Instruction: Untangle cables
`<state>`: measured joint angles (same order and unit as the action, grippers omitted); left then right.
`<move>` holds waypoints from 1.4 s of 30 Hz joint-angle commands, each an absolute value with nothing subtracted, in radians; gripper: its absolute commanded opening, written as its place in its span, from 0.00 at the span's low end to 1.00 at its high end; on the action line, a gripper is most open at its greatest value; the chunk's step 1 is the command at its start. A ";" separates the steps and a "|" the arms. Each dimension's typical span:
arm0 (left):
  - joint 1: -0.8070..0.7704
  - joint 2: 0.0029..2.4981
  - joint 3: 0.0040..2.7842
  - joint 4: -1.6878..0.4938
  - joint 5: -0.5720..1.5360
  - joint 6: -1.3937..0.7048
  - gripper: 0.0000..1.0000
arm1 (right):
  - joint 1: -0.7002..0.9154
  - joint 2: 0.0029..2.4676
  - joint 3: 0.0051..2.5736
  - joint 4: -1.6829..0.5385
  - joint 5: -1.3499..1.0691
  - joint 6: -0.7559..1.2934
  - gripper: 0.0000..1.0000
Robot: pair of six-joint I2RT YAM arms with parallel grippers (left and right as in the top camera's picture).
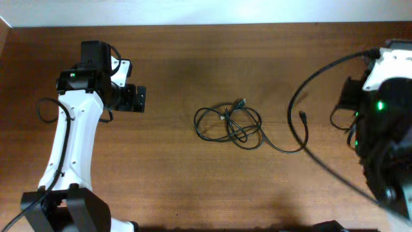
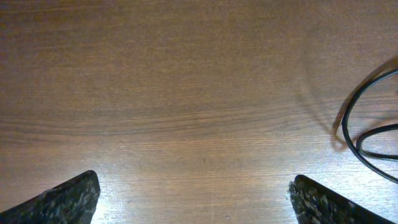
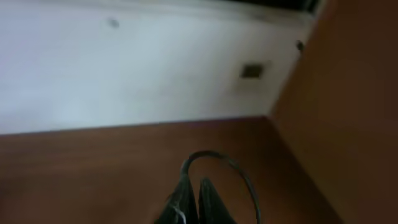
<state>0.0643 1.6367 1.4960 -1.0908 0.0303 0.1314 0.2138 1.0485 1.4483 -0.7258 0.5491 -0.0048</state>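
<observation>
The cables [image 1: 230, 124] lie as loose thin black loops in the middle of the wooden table, with one tail curving right to a small plug [image 1: 302, 116]. My left gripper [image 1: 136, 98] is open and empty to the left of the loops. In the left wrist view its fingers [image 2: 194, 194] are spread wide over bare wood, and the edge of a cable loop [image 2: 352, 126] shows at the far right. My right gripper [image 3: 194, 179] is raised and shut on a thin black cable [image 3: 239, 171] that arcs out of its fingertips. A long black cable arc [image 1: 291, 103] runs from the right arm.
A white wall [image 3: 124, 68] borders the far side of the table. A brown side panel [image 3: 348, 112] stands on the right in the right wrist view. The right arm's body [image 1: 386, 129] fills the right edge of the overhead view.
</observation>
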 commanded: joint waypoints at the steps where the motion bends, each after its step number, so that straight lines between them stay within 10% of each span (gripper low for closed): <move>1: 0.068 1.640 1.506 -1.089 0.041 0.145 0.99 | 0.026 1.115 1.455 -0.730 0.566 -0.010 0.04; 11: 0.068 1.640 1.506 -1.089 0.041 0.145 0.99 | -0.699 1.353 1.455 -0.440 0.445 0.016 0.04; 19: 0.068 1.640 1.506 -1.089 0.041 0.145 0.99 | -0.899 1.764 1.454 -0.417 0.280 0.016 0.08; 20: 0.068 1.640 1.506 -1.089 0.041 0.145 0.99 | -0.899 1.768 1.454 -0.418 0.280 0.016 0.39; 21: 0.068 1.640 1.506 -1.089 0.041 0.145 0.99 | -0.899 1.768 1.454 -0.415 0.280 0.016 0.99; 32: 0.068 1.640 1.506 -1.089 0.041 0.145 0.99 | -0.883 1.405 1.454 -0.624 -0.422 0.016 0.99; 42: 0.068 1.640 1.506 -1.089 0.041 0.145 0.99 | -0.324 1.323 1.449 -1.007 -0.468 -0.019 0.99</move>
